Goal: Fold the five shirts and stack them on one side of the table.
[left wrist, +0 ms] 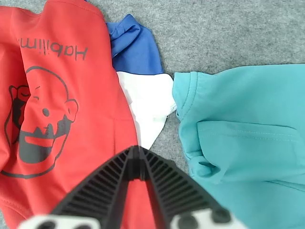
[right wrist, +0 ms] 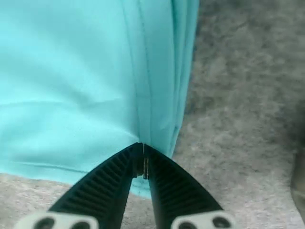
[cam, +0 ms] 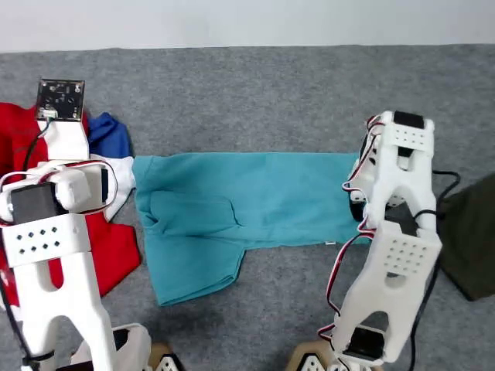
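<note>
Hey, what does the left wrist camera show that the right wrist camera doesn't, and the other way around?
Left wrist view: the red shirt with a dark print, a blue shirt, a white shirt beside the teal shirt, and the left gripper, shut over the red shirt. Right wrist view: the right gripper, shut at the teal shirt's layered edge, and a sliver of dark cloth. Shared: the teal shirt and the gray table.
</note>
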### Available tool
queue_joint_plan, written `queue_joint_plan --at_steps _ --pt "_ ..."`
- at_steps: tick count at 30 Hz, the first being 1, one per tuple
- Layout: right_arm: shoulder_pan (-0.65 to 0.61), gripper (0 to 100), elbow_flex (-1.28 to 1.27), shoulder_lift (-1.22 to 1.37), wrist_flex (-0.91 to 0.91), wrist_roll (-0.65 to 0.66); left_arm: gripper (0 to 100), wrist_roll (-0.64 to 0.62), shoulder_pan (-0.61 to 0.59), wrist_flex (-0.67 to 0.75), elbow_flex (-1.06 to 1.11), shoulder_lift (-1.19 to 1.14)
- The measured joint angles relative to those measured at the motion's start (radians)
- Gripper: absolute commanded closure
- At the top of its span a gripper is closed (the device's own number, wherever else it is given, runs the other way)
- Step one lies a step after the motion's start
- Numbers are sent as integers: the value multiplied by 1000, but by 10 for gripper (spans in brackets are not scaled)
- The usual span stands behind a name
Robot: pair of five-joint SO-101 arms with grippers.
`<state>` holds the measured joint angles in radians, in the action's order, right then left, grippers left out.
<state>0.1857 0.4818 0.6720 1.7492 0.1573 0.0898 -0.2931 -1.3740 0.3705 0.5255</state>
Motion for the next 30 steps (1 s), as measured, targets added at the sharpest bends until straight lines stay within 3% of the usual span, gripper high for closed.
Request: queue_joint_plan --at_steps 8,18,30 --pt "-6 989 -40 -232 2 3 998 0 163 0 0 -21" --pt "41 989 -384 -623 2 6 996 66 282 -83 0 -315" --pt "252 989 -629 -845 2 78 838 91 169 -106 -241 -681"
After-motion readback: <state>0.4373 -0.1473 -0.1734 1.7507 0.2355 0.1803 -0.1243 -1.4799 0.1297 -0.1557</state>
